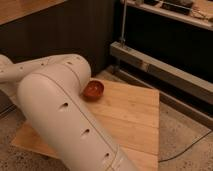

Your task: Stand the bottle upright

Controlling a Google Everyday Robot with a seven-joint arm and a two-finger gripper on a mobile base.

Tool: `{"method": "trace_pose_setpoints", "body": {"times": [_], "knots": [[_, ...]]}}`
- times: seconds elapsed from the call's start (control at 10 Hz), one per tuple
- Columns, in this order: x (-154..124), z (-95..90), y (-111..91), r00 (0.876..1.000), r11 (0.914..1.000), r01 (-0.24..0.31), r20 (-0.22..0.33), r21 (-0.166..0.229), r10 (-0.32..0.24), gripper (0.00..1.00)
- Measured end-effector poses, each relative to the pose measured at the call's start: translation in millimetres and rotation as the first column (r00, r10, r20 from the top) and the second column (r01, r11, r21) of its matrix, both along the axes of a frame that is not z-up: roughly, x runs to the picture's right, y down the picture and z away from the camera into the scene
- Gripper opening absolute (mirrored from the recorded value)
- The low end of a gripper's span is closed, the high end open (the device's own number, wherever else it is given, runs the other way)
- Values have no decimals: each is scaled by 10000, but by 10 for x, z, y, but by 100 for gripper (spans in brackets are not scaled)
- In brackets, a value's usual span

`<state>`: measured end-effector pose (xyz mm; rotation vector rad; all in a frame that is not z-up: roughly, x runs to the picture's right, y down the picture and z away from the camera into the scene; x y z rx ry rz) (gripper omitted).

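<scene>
White robot arm [65,110] filling the lower left of the frame above a wooden board [132,117]; neither bottle nor gripper is shown.

The arm is seen running from the left edge to an elbow near the centre, then out through the bottom edge. The gripper is therefore taken to lie out of sight, and its state cannot be told. A small reddish-brown bowl [93,90] is set on the board just right of the elbow. The bottle is judged to be hidden behind the arm or outside the frame, so its place relative to the gripper cannot be given. It should first be located, then grasped across its body and tipped up gently.
</scene>
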<state>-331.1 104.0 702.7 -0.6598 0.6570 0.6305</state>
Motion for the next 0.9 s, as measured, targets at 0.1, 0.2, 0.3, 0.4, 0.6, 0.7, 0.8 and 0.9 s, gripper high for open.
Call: {"method": "trace_pose_setpoints", "body": {"times": [0.1,0.2,0.3,0.4,0.6,0.7,0.8,0.9], "knots": [[-17,52,-10,9999,9999,-139,58,69,138,64],[-21,106,-34,9997,9995,-238,89,218,236,65],[-31,110,-42,9995,9992,-307,109,274,304,65],[-31,115,-50,9993,9988,-369,113,317,366,65],[-10,115,-90,9988,9978,-477,102,466,473,65],[2,110,-102,9987,9975,-497,98,503,493,65],[21,97,-121,9986,9971,-525,91,558,521,65],[39,88,-139,9986,9966,-533,75,630,529,65]]}}
